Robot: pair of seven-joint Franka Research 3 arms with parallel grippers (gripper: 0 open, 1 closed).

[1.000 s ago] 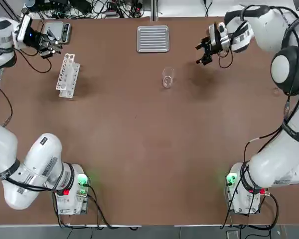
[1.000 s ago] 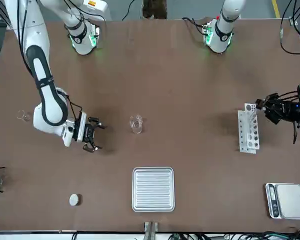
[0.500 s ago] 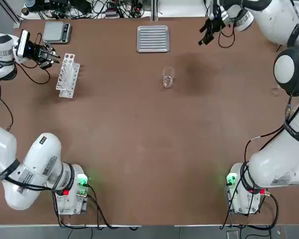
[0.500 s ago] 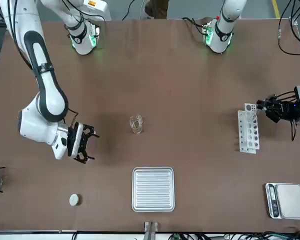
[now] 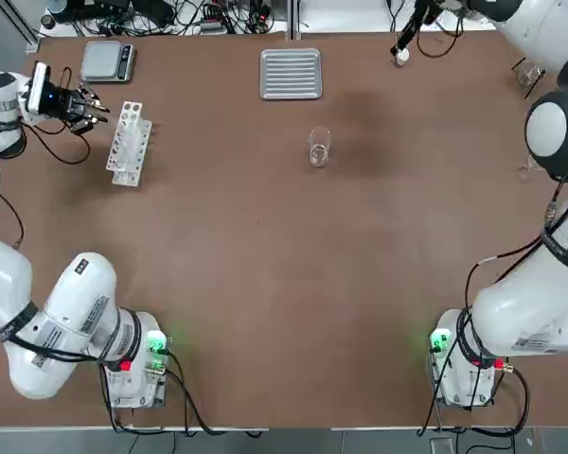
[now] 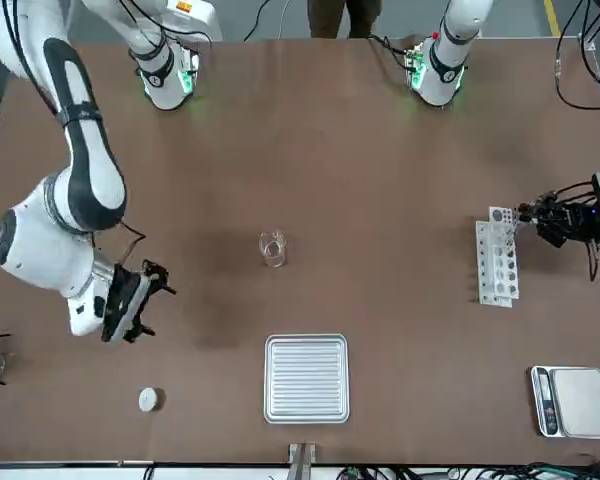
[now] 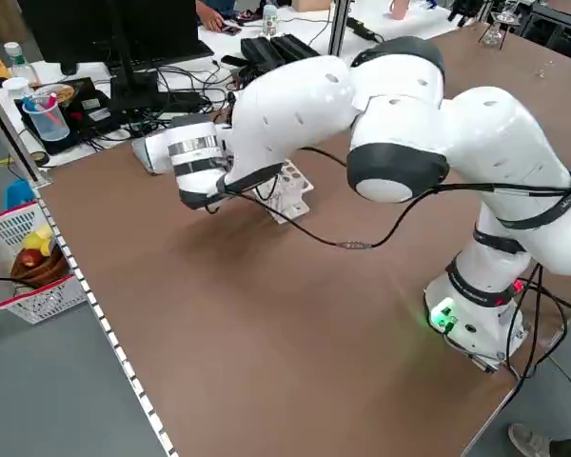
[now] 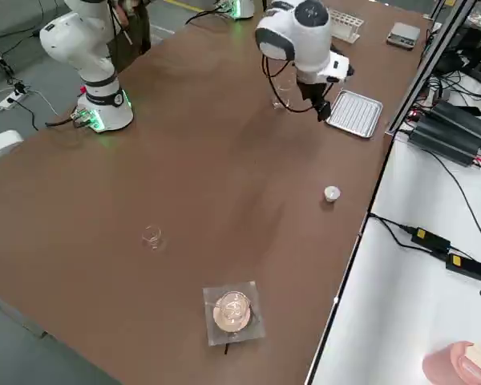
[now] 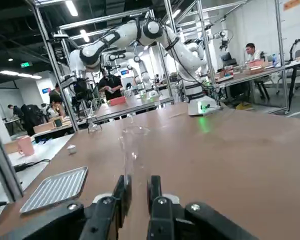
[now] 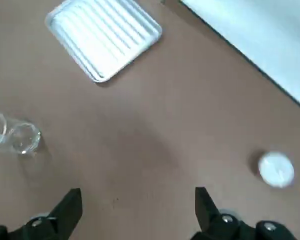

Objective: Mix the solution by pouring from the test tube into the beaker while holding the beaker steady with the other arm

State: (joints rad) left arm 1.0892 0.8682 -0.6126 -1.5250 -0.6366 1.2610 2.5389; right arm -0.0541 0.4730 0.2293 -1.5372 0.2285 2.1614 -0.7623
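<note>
Glassware for the task, the beaker, stands upright and alone near the middle of the brown worktop, a little toward the far edge, with neither arm touching it. A ribbed metal tray lies beyond it at the far edge.

At the far left corner, the left claw hangs level just beside the upper end of the white test tube rack, its fingers pressed narrow with only a thin slit between them. Whether a test tube sits in that grip cannot be told. A small digital scale rests behind the rack.

The right claw is held above the worktop's far right part, well apart from the beaker, with its jaws spread wide and nothing between them. From its wrist camera the tray, the beaker and a small white round object all lie on the worktop below. That white object sits near the far edge, just past the claw.
</note>
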